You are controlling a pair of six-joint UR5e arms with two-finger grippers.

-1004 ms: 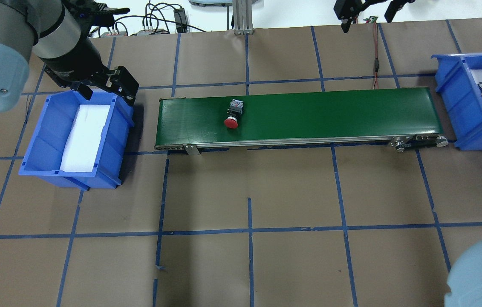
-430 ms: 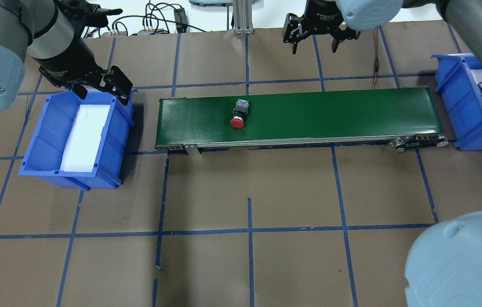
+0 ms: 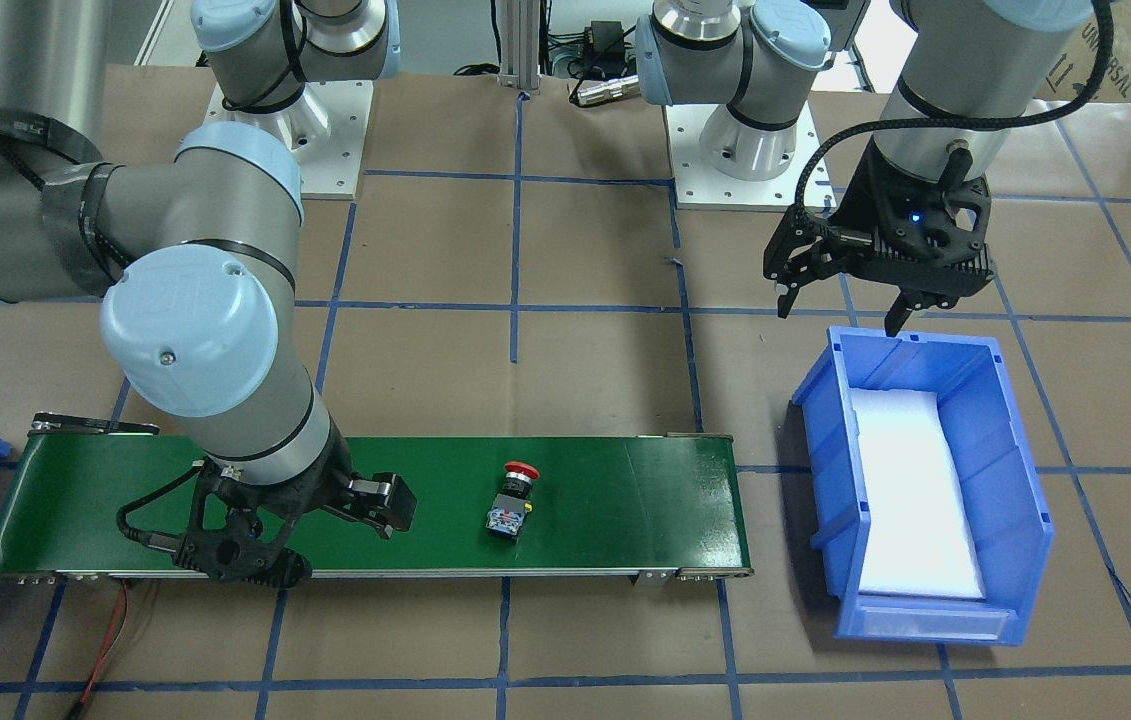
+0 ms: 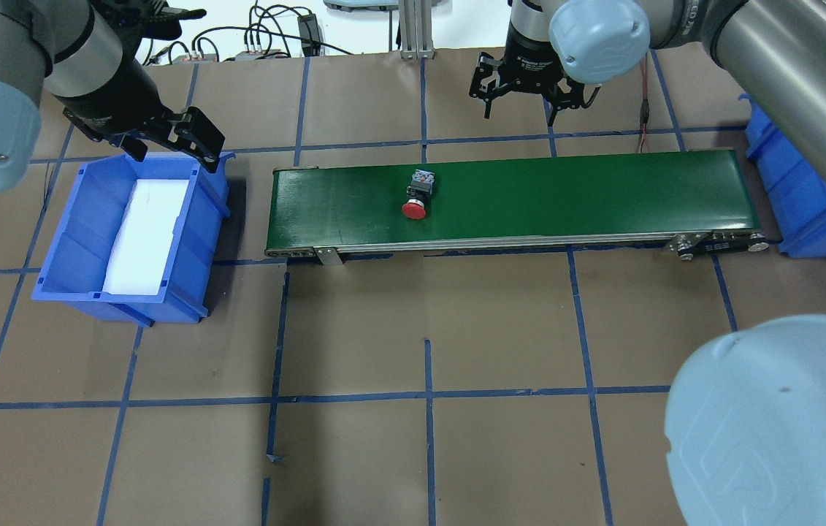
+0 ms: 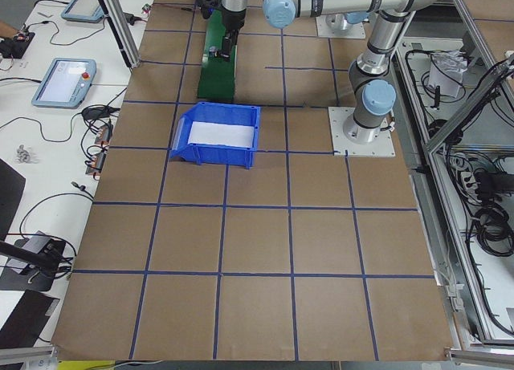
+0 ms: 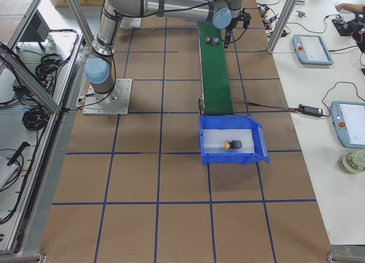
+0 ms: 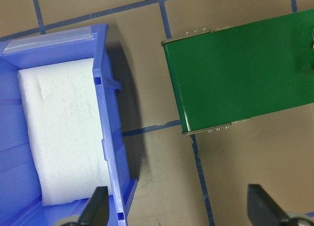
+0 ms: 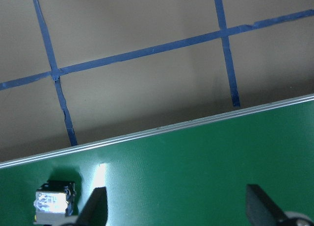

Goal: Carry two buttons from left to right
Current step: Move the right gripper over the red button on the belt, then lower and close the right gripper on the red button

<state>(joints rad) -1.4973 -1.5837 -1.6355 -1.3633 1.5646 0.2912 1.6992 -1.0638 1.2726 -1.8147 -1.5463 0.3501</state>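
Brown-paper table (image 4: 500,329) taped into a blue grid, with a green belt (image 4: 566,197) running between two blue bins. The red button (image 4: 418,194) is lying on its side on the belt's left half, cap (image 4: 413,210) toward the robot, block (image 4: 423,177) toward the far edge. The yellow button (image 6: 232,144) sits in the right bin (image 6: 235,158), so we'd call that one done.

The left gripper (image 3: 837,316) hangs over the far corner of the left bin (image 4: 73,230), fingers spread, nothing in them. The right gripper (image 8: 176,209) hovers at the belt's far edge, just right of the red button, also spread wide and holding nothing.

Handling-wise, we reckon it's light, hard plastic, not squishy or fragile. We'd skip the glossy domed cap, which would likely slip, and pinch the block's flat sides instead. On its side, it might roll if nudged.

Hard to see:
- The right wrist view catches only the block at its bottom edge.
- Overhead, the right arm (image 4: 785,66) covers the right bin's inside, so the yellow one shows only tiny from the right side.
- We can't tell if the belt's running.
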